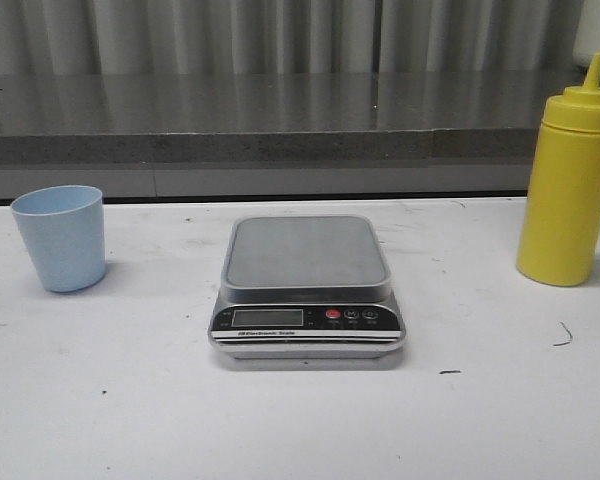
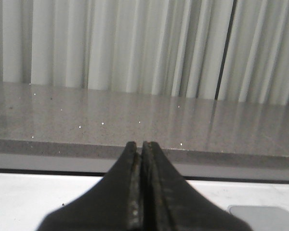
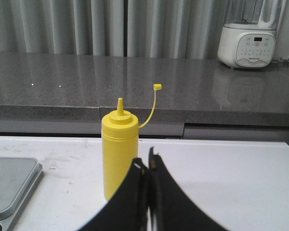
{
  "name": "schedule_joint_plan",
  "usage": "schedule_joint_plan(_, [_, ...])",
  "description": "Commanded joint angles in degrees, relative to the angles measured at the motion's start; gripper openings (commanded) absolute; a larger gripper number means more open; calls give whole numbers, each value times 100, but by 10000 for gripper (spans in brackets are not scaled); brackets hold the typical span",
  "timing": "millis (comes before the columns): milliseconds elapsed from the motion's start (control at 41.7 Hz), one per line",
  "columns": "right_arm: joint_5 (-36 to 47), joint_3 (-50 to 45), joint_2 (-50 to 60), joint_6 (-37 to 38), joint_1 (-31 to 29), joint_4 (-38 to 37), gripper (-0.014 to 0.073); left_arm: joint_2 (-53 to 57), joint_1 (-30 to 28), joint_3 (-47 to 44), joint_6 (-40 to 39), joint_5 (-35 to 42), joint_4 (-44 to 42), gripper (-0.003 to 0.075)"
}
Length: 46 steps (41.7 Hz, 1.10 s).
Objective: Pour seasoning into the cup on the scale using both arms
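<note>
On my front feed I have the scale (image 1: 307, 288) sitting dead centre on the white table (image 1: 100, 400), its steel platform bare and its black panel with the display and red button facing me. The cup (image 1: 60, 237) stands upright out at nine o'clock from the scale, well apart from it, mouth up. The bottle (image 1: 570, 180) stands upright at three o'clock from the scale, also well apart, near the table's right edge, nozzle pointing straight up.

Neither arm shows on the front feed. My left wrist camera gives me the left gripper (image 2: 142, 147) with its fingers pressed flat together, nothing between them, aimed at the grey counter (image 2: 135, 115) and curtain (image 2: 135, 43) beyond; a corner of the scale (image 2: 262, 216) peeks in beside it. My right wrist camera shows the right gripper (image 3: 147, 163) likewise clenched on nothing, with the bottle (image 3: 118, 149) just beyond its tips but not touching. The bottle's little tethered cap (image 3: 157, 87) hangs off to the side, leaving the nozzle uncovered. A white appliance (image 3: 248, 38) sits on the counter behind.
</note>
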<state>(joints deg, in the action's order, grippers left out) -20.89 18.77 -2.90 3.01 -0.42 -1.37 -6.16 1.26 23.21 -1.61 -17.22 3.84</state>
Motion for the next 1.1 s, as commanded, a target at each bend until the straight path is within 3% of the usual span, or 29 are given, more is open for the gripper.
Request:
schedule_joint_plan(0, [-292, 828, -559, -49, 9, -83, -118, -643, -7, 798, -17, -374, -35, -20])
schedule_joint_plan(216, [-1314, 1856, -1593, -50, 9, -76, -118, -1578, -7, 1469, -17, -883, -35, -20])
schedule_joint_plan(527, [-1428, 1814, -2258, -56, 9, -80, -118, -2004, -7, 1310, -17, -953, 35, -20])
schedule_joint_plan(719, [-1690, 1814, -2440, -614, 9, -79, -104, -2205, -7, 1285, -17, -1307, 25, -15])
schedule_joint_plan(791, [-1706, 1814, -2462, -743, 9, -73, -44, -2322, -7, 1296, -17, -1351, -49, 28])
schedule_joint_plan(1006, [-1655, 1814, -2462, -832, 9, -73, 346, -2760, -7, 1310, -17, -1337, -143, 397])
schedule_joint_plan(1078, [-1588, 1814, -2462, -832, 9, -73, 419, -2961, -7, 1421, 161, -1365, -140, 445])
